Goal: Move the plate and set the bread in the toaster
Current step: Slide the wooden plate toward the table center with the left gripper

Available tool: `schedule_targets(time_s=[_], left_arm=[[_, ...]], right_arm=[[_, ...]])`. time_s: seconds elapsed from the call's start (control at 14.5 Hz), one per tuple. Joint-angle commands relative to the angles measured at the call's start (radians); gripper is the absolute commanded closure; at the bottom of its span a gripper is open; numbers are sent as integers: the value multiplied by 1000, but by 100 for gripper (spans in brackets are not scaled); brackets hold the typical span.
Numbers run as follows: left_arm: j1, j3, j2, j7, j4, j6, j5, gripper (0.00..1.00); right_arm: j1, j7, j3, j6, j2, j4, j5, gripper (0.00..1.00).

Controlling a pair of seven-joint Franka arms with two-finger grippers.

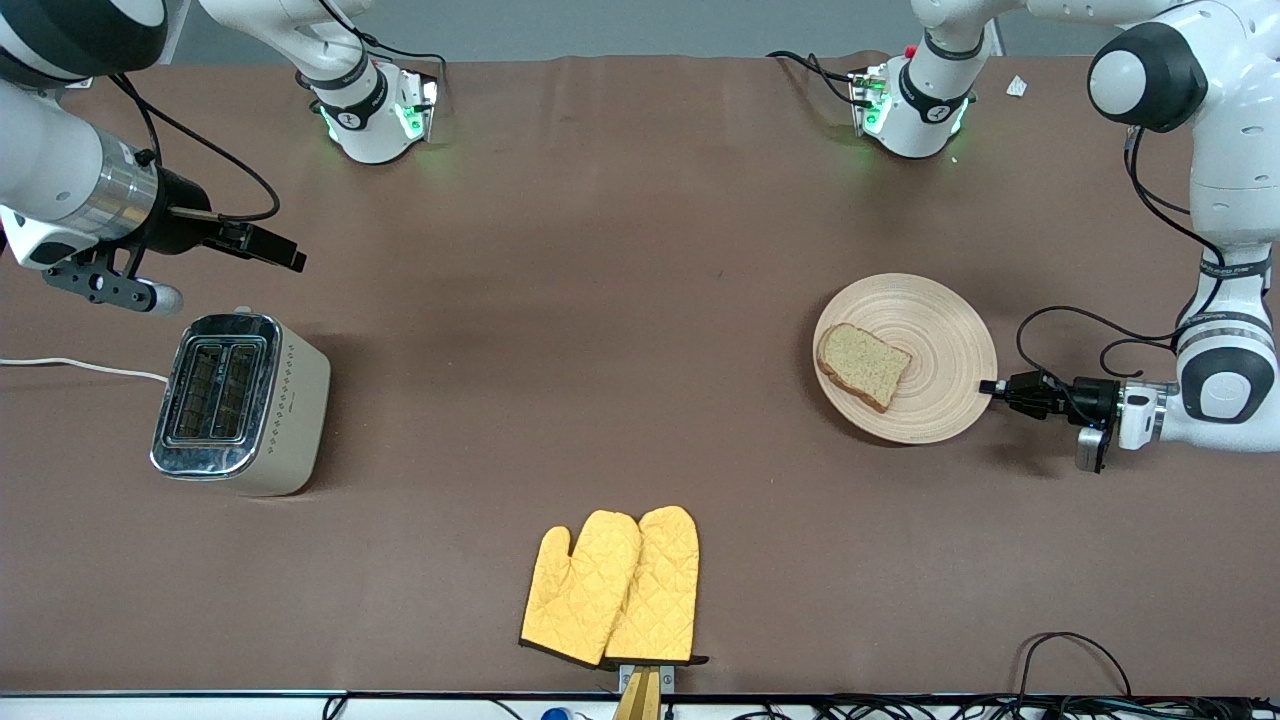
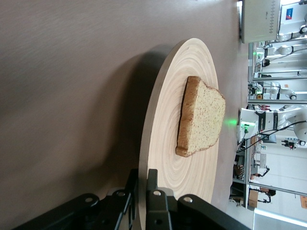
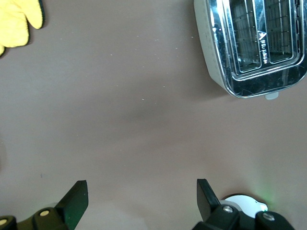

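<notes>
At the left arm's end of the table (image 1: 600,300), sat on its plate (image 1: 940,400), the bread (image 1: 865,365), with the left gripper (image 1: 992,387) pinched on the plate rim, likely for dragging it toward the toaster (image 1: 240,405). Over bare cloth just beside the toaster, waited with fingers (image 3: 76,201) spread wide, the right gripper (image 1: 225,240), seemingly ready for the slice.

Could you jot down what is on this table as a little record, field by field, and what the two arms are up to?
plate: round pale wooden plate, toward the left arm's end of the table
bread: speckled tan slice lying on the plate
toaster: cream two-slot toaster with chrome top, slots empty, toward the right arm's end
mitts: two yellow quilted oven mitts, nearest the front camera
left gripper: shut on the plate's rim
right gripper: open, waiting above the table beside the toaster
</notes>
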Motion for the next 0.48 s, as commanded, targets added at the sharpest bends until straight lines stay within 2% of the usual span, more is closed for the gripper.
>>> schedule_targets(time_s=[0.0,0.28,0.41], left_arm=[[-7,-57,-15,-27,0,-1,-52,100],[-8,-193,-17,-133,-3,3,-76,100],[-36,-278,-20,-171,-14,82,-96,100]], right_arm=[[24,30,-4,8,-17,-3,23,0],[33,30,-4,39,-16,-10,43,0],[44,30,-5,37,-16,-12,43,0]])
